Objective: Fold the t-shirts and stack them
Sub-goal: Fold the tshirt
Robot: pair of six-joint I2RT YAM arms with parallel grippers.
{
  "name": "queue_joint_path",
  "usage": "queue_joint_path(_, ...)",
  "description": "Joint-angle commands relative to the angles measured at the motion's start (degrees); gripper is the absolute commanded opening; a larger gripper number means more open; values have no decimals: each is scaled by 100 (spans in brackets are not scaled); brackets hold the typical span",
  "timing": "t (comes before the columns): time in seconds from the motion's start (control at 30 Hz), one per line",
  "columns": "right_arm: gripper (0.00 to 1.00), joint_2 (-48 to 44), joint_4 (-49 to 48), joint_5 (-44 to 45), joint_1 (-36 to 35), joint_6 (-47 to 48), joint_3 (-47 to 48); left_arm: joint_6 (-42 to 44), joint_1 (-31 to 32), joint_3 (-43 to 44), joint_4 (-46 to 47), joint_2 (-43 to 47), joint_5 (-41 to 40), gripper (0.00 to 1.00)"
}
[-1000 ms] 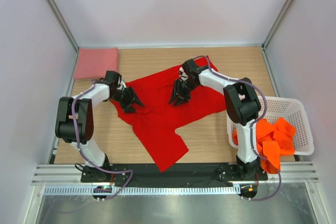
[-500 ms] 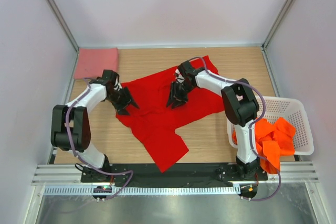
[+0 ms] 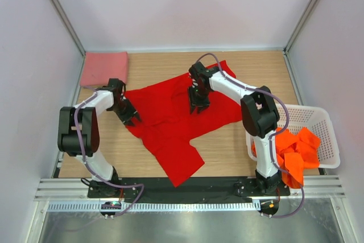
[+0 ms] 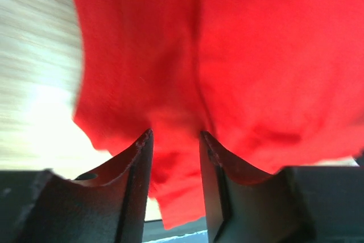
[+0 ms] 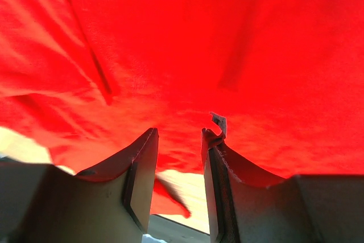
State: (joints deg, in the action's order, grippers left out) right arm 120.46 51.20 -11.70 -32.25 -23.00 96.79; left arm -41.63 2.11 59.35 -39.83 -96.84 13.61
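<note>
Step in hand: flattening the red shirt (image 3: 170, 118) ahead of the first fold. No fold made on it yet.

- Red shirt lies mid-table, spread out but skewed and wrinkled, with one part trailing toward the near edge.
- Pink shirt (image 3: 104, 68) sits folded at the far left corner of the table (image 3: 239, 140). That looks like the stack spot.
- Orange shirts (image 3: 296, 149) are heaped in the basket (image 3: 324, 119) on the right, not started.
- Left gripper (image 3: 129, 116) is at the red shirt's left edge. Jaws are partly open with a bunch of cloth in the gap, fingers not visibly pinching it. It holds nothing as far as the wrist view shows.
- Right gripper (image 3: 199, 105) points down onto the far middle of the shirt, near the collar. A torn bit of the finger's own dark lining sticks up at one fingertip. Jaws are partly open with cloth past the tips and nothing clamped.

Next move, as a judgement: each side needs a firm pinch on an edge, then a pull apart to take out the wrinkles and square the shirt to the table. The cloth is thin, so the jaws must come nearly together to get hold. Risk: grabbing two layers, or dragging the whole shirt instead of stretching it.
</note>
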Motion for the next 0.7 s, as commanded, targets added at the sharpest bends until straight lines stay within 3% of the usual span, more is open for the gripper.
queue_joint_path(0.0,43,-313,224,441,-158,226,120,-21,-61,41,55,-370,-349,38)
queue_joint_path(0.17,44,-287,101,327,-475,68,173,198,-395,50,-472,-520,-930,32)
queue_joint_path(0.3,43,-243,-136,-7,-773,-213,147,558,-896,-353,-560,-162,-1079,31)
queue_joint_path(0.47,44,-129,-575,-595,-923,-617,94,797,-958,-574,-683,445,-1018,33)
queue_joint_path(0.6,44,-85,-1102,-1148,-950,-986,-55,718,-967,-600,-885,1060,-772,43)
queue_joint_path(0.67,44,-32,-1471,-1421,-985,-1109,-177,630,-967,-504,-999,1463,-719,53)
